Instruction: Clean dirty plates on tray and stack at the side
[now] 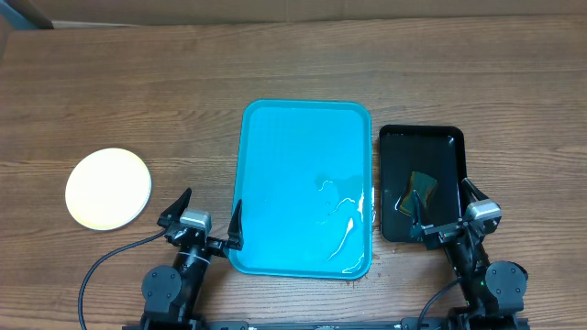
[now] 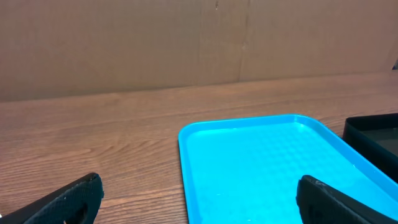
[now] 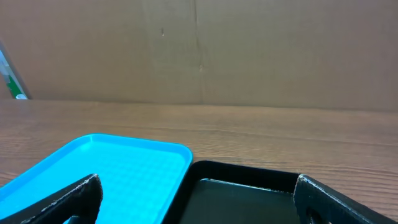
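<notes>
So the tray (image 1: 303,174) has 0 plates on it right now, just a wet-looking sheen toward its near right part. The plates (image 1: 108,188) sit well off to the left on the bare table (image 1: 138,73). From above I only see 1 pale round disc, so if it's a stack I can't tell how many are in it.

Both arms are parked at the near edge. The left gripper (image 1: 205,220) is at the tray's near left corner and the right gripper (image 1: 445,209) is over the near end of the black tray (image 1: 449,136), close to the sponge (image 1: 422,188). Both have their fingers spread wide with nothing between them.

My guess on handling: the plates look stiff, thin and light, probably plastic, so not very fragile. They lie flat, so there's not much to bite from above. I'd take one at the rim, with 1 finger under the edge and 1 on top. If they're damp from wiping, expect them to be slick and to cling to each other, so lift gently and keep it level.

Judging by the bare tray, the job looks basically finished.
</notes>
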